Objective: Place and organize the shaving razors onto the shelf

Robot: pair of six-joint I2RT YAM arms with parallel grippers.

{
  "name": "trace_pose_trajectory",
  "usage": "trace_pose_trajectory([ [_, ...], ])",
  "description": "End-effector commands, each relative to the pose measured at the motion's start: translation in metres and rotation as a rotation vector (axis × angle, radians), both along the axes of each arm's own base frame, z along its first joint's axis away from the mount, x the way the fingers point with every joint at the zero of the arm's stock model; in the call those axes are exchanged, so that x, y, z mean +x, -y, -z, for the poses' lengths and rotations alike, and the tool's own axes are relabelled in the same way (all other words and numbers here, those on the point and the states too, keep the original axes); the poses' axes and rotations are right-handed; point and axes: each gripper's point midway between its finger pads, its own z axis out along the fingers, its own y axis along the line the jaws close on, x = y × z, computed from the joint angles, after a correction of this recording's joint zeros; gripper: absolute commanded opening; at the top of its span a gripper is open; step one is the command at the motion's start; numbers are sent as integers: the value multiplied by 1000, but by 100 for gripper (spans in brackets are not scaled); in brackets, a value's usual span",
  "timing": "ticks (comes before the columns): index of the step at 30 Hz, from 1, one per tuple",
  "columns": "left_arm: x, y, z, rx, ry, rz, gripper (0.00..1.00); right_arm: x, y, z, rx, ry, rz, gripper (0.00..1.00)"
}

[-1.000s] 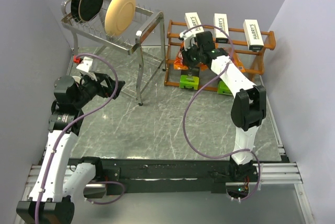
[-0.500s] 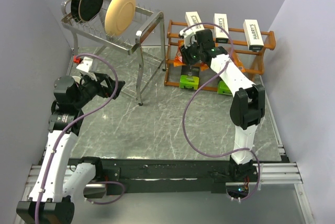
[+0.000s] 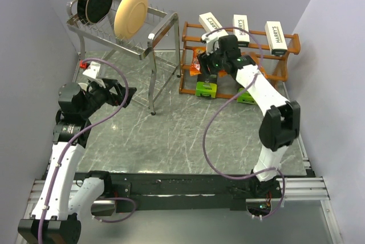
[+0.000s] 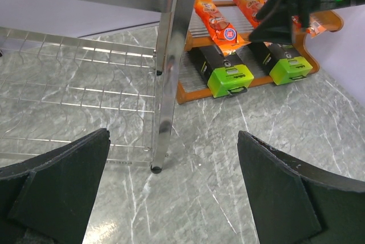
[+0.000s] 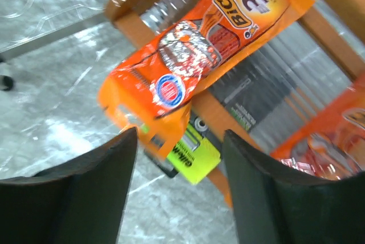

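The right gripper (image 5: 179,141) stood parted, empty, over an orange pack (image 5: 199,56) — laid on the shelf (image 3: 183,56) beside its like, seemingly sorted by kind. The left gripper (image 4: 171,187) gaped wide.

The tabletop (image 3: 171,135) looks like grey marble with white veins, polished and a little glossy. The shelf (image 3: 183,56) is orange-brown wood with a smooth, varnished finish. The dish rack (image 4: 171,56) is bright chromed metal that mirrors its surroundings. The orange pack (image 5: 199,61) is thin plastic film, shiny and wrinkled. The white boxes (image 3: 275,31) look like matt cardboard. The jaws of the left gripper (image 4: 173,135) are matt black, with a slightly grainy surface.
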Motion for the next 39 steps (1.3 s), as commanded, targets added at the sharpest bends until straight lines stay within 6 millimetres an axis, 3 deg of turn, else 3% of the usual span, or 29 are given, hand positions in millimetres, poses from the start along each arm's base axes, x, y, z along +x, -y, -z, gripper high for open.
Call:
trace_pose_trajectory([
  [1, -3, 7, -15, -27, 61, 37, 99, -18, 0, -53, 57, 112, 6, 83],
  [2, -2, 8, -14, -31, 58, 38, 99, -19, 2, -51, 55, 109, 14, 100],
  [10, -5, 12, -21, -26, 76, 56, 99, -43, 15, -61, 40, 119, 17, 98],
  [13, -8, 12, -21, -29, 79, 60, 99, -52, 20, -80, 75, 144, 16, 85],
  [15, -8, 13, -22, -30, 79, 62, 99, -54, 28, -100, 138, 164, 33, 82],
  [16, -9, 13, -22, -31, 79, 63, 100, -59, 21, -116, 208, 173, -21, 81],
  [19, -9, 16, -22, -32, 77, 76, 100, -58, 31, -155, 362, 179, -3, 82],
  [20, -9, 16, -23, -31, 79, 79, 99, -56, 28, -159, 391, 167, -17, 85],
  [22, -9, 19, -22, -27, 77, 91, 99, -50, 29, -183, 430, 198, -12, 93],
  [28, -8, 26, -22, -14, 70, 116, 99, -13, 33, -205, 523, 229, 67, 99],
  [30, -7, 27, -23, -14, 71, 118, 99, 3, 37, -199, 541, 218, 105, 99],
  [31, -5, 27, -22, -13, 65, 118, 99, 9, 39, -207, 546, 243, 111, 99],
  [33, -5, 27, -23, -13, 62, 118, 99, 25, 42, -197, 545, 229, 146, 100],
  [34, -4, 27, -22, -12, 61, 116, 99, 31, 46, -206, 546, 255, 163, 100],
  [35, -4, 26, -21, -9, 56, 113, 99, 41, 50, -196, 544, 239, 185, 100],
  [39, -2, 25, -19, 4, 50, 106, 99, 60, 58, -195, 547, 253, 217, 100],
])
